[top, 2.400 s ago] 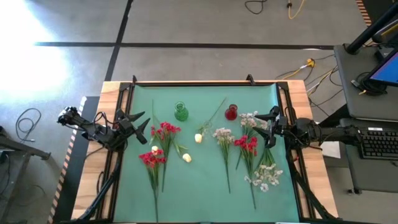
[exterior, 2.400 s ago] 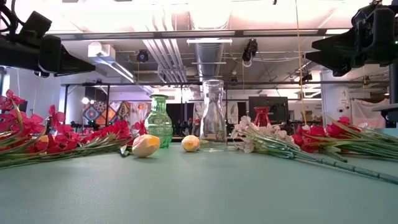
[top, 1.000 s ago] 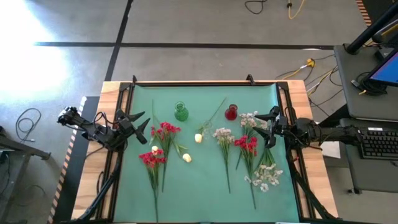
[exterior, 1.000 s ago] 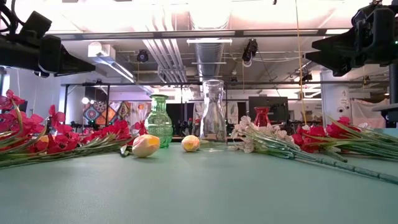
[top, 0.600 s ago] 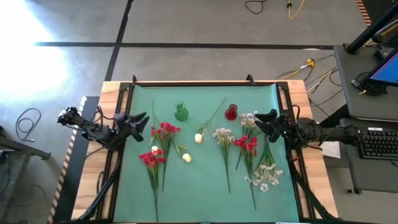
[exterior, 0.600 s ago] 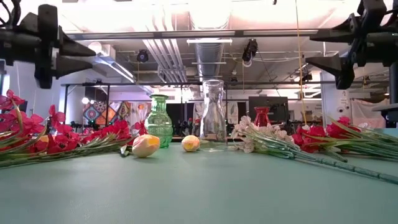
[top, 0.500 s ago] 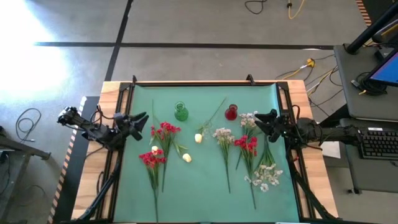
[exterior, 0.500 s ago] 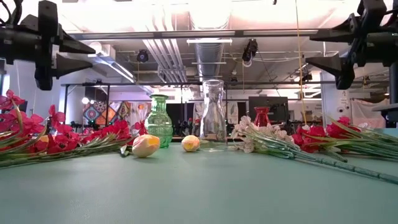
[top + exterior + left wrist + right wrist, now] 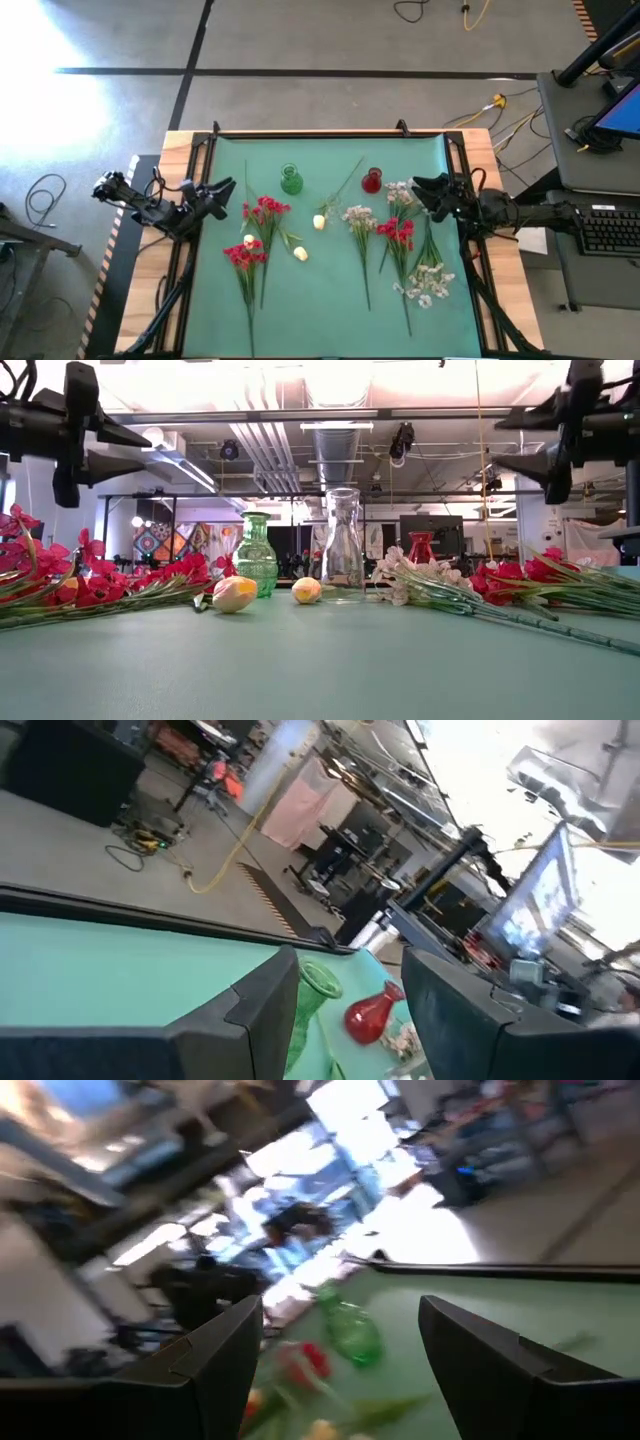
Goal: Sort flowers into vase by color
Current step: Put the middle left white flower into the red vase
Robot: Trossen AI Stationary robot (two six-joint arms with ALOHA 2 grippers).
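- On the green mat of the desk [image 9: 330, 310], every flower lies flat; as far as the views show, no stem stands in any vase, so the sorting looks not yet begun.
- Landmark: the green vase [image 9: 291, 180] stands upright near the mat's far edge. A red vase [image 9: 372, 181] stands well to its right, and the low view shows a clear glass vase [image 9: 343, 547] between the two; from above it can barely be made out.
- Red flowers: two bunches [image 9: 258, 230] lie just in front of the green vase, toward the left arm's side; another red bunch [image 9: 397, 234] lies in front of the red vase.
- White sprays: one [image 9: 358, 216] lies between the two coloured vases, a little nearer the front; one [image 9: 400, 190] lies just beside the red vase; a third [image 9: 428, 282] lies well forward on the right arm's side.
- Cream-yellow rosebuds [image 9: 300, 253] lie loose in front of the green vase, among the red stems.
- Left tool [image 9: 222, 196] hangs above the mat's left edge, level with the green vase, released and empty.
- Right tool [image 9: 422, 187] hangs beyond the red vase near the mat's right edge, jaws spread, carrying nothing.
- Left to do, by my reading: all of it, each colour into its own vase.
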